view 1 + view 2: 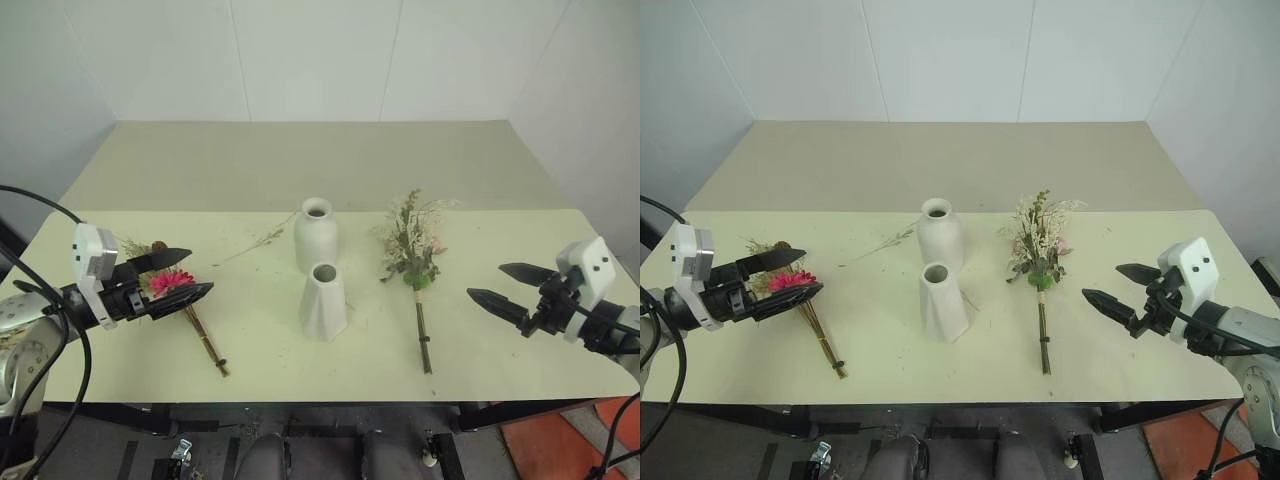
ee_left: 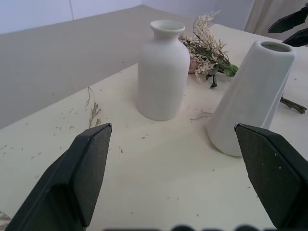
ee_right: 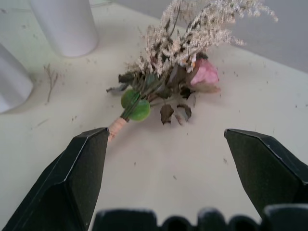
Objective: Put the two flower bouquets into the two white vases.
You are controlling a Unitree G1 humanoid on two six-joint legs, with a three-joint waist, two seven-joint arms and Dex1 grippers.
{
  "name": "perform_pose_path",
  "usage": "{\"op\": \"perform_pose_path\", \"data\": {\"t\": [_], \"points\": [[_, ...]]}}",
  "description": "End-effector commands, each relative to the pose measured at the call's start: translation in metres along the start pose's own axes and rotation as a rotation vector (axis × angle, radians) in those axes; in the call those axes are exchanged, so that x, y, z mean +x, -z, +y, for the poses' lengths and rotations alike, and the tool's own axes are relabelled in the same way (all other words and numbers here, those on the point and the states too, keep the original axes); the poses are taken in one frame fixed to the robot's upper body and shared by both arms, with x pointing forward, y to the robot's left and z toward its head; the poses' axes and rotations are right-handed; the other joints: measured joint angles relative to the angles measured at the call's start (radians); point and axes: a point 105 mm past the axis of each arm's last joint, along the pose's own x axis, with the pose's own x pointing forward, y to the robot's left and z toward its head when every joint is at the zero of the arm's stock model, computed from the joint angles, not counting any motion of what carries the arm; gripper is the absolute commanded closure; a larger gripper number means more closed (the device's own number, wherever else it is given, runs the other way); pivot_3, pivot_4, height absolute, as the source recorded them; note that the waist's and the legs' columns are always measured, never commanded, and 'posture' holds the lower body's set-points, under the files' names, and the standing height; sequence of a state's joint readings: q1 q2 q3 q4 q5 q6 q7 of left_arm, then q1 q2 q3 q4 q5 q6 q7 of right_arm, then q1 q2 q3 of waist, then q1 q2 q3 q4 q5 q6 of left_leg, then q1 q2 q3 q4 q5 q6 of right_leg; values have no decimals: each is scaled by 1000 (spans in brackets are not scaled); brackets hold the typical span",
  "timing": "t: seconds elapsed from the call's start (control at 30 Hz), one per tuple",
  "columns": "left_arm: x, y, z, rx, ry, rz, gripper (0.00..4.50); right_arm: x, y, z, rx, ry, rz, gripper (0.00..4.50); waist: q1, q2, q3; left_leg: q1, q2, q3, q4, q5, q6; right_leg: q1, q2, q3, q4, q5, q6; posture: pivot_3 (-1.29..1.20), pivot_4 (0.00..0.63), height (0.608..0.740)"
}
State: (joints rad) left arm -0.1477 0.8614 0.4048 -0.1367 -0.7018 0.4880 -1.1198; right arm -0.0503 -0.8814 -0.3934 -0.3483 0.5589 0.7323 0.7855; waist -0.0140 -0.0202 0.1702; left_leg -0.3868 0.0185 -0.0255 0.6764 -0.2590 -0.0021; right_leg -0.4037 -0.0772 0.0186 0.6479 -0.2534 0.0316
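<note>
1. The left gripper (image 1: 170,275) has its two black fingers spread wide and holds nothing. It hangs over the magenta daisy bouquet with beige grasses and thin brown stems (image 1: 185,310), which lies flat on the pale yellow table (image 1: 300,170) right under and just past its tips.
2. The right gripper (image 1: 505,285) is spread wide too and is empty. The pale pink rose bouquet with cream sprigs and green stems (image 1: 412,250) lies a little way in front of it, toward the middle of the table.
3. Between the two grippers stand two smooth matte white vases. The round bottle-shaped vase with a narrow neck (image 1: 316,235) is farther away. The flared vase that gets thin toward its round mouth (image 1: 325,300) is nearer.
4. I think the step now is picking up the bouquets. It seems best to pinch the stems, near the tied part, not the soft flower heads.
5. The dry sprigs look crumbly, so the grip should be gentle.
6. The vase mouths are small, so the stems should go in straight down.
</note>
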Motion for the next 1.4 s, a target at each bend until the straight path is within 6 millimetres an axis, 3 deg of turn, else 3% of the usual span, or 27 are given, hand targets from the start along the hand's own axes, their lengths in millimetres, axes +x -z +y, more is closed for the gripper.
{"op": "perform_pose_path", "data": {"t": [0.03,0.43,0.57,0.8,0.93,1.03,1.4], "points": [[5,-19,-6,56,62,-28,57,5,-12,10,-1,-27,38,0,0,0,0,0,0,0,0,0,0,0,0,0,0,0,0,0,150,740],[17,-41,-7,130,151,-48,57,44,-10,29,136,-19,336,0,0,0,0,-2,0,0,0,0,0,-2,0,0,0,0,0,0,150,740],[18,-45,-8,149,172,-40,57,59,-1,37,173,-33,429,0,0,0,0,-3,-1,0,0,0,0,-2,0,0,-1,0,0,0,150,740],[18,-42,-8,161,171,-28,57,92,16,40,224,-19,593,0,-5,0,0,-3,-1,0,0,0,0,-3,0,0,0,0,0,0,150,740],[17,-41,-9,165,158,-28,57,103,13,41,227,-28,608,0,-5,-1,0,-2,0,0,0,0,0,-2,0,0,0,0,0,0,150,740],[16,-42,-9,166,154,-29,0,107,10,42,215,-40,616,513,-5,-1,-1,-2,0,-1,0,0,0,-2,0,0,0,0,0,0,150,740],[14,-38,-10,158,144,-19,0,102,-2,25,198,59,599,4075,-7,-1,-1,-2,0,-1,0,0,0,-3,0,0,0,1,0,0,150,740]]}}
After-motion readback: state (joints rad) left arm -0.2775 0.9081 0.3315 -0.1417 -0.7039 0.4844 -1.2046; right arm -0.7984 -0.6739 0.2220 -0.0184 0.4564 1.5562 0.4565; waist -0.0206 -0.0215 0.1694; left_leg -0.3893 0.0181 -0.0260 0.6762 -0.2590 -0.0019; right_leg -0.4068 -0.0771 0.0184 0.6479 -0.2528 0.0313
